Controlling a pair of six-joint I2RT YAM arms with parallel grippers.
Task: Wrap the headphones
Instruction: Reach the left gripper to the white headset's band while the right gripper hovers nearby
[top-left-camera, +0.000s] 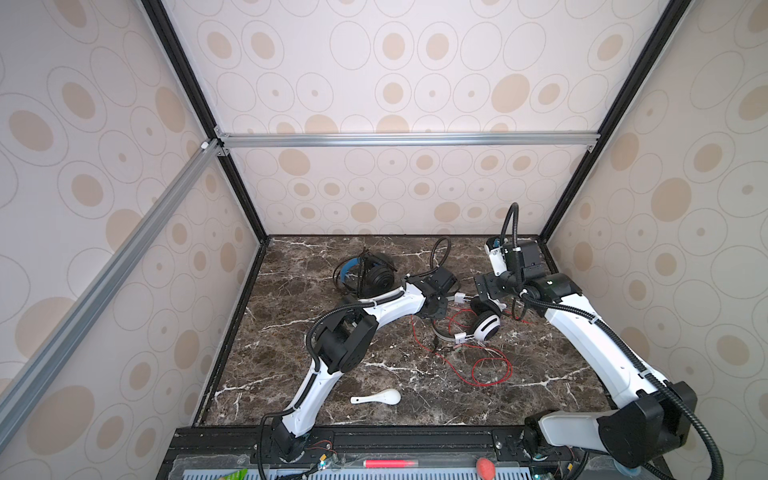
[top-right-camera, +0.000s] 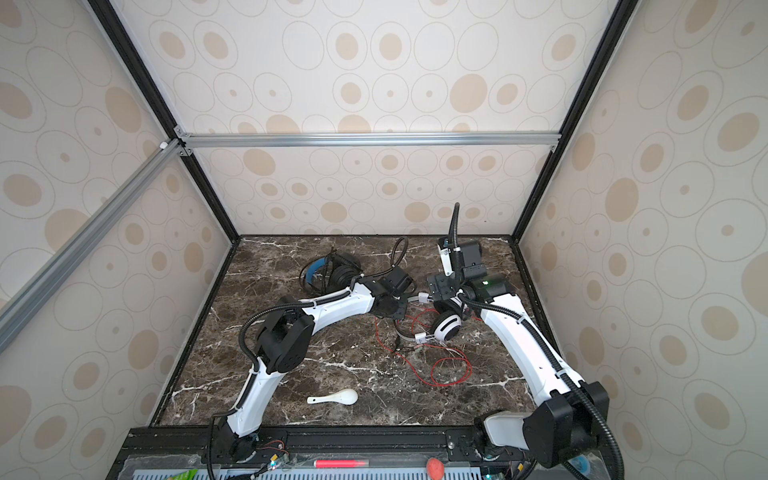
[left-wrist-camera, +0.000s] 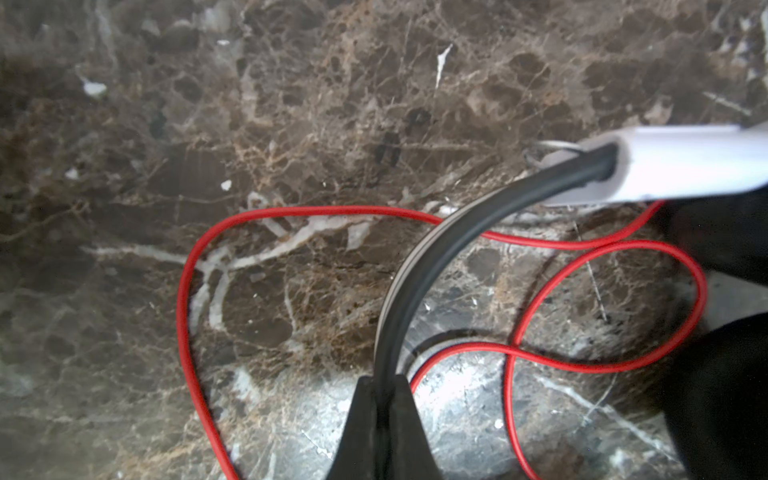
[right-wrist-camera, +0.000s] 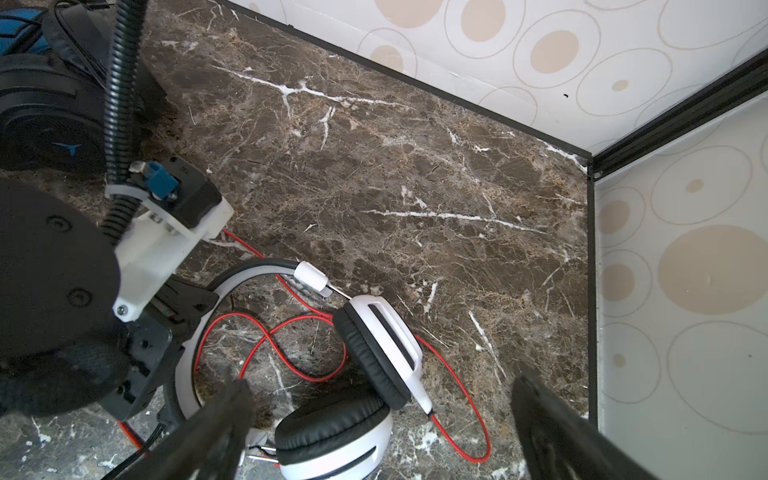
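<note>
The left gripper (left-wrist-camera: 381, 388) is pinched tight on the thin headband (left-wrist-camera: 419, 270) of the white headset (top-left-camera: 486, 326). The band runs right between its two fingers. The right gripper (right-wrist-camera: 379, 380) has its fingers spread wide and holds nothing. The white headset's ear cups lie just below it in the middle of the table (top-left-camera: 540, 386). The red cord (top-left-camera: 490, 370) lies in loose loops around that headset (a bit of a mess).

There are two headsets. The black headset (top-left-camera: 376, 274) sits at the back of the table, apart from both grippers. There is one white spoon (top-left-camera: 376, 398), near the front edge.
</note>
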